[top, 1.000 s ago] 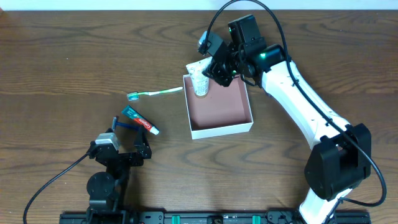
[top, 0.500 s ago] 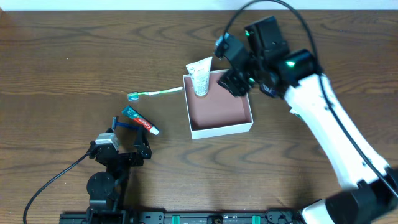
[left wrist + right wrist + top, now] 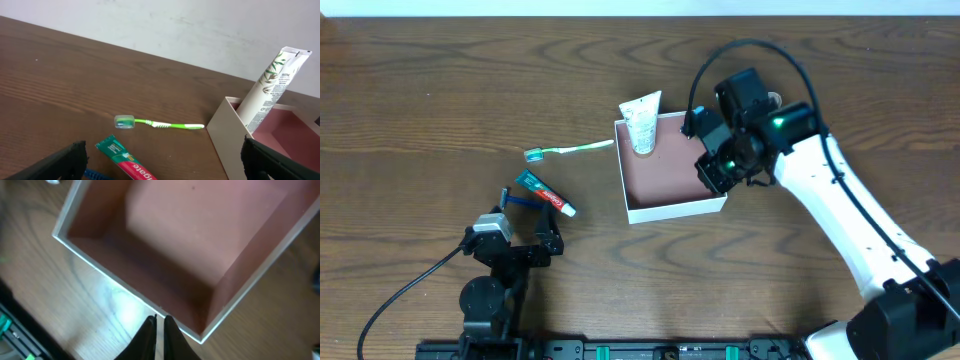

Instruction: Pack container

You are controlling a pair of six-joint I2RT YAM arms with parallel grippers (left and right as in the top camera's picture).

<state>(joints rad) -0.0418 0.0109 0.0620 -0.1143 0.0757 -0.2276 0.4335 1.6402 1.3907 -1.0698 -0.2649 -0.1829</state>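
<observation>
The container [image 3: 672, 212] is a shallow white box with a reddish-brown inside, at the table's middle. A white tube [image 3: 642, 122] leans upright in its far left corner, also clear in the left wrist view [image 3: 267, 85]. My right gripper [image 3: 715, 170] hangs over the container's right front edge, shut and empty. In the right wrist view the right gripper [image 3: 159, 325] points at the table just outside the container's rim [image 3: 125, 286]. My left gripper [image 3: 513, 243] rests wide open near the front left, with a green-and-red toothpaste tube [image 3: 122, 157] lying ahead between its fingers.
A green toothbrush [image 3: 568, 149] lies on the table left of the container. Beside the toothpaste tube [image 3: 544, 193] is a blue item [image 3: 515, 199]. The container's near wall [image 3: 230, 135] stands at the right of the left wrist view.
My right gripper has drawn away from the white tube, moved across the container toward its front right edge, and shut. The tube stays leaning in the corner. The left arm has not moved.
</observation>
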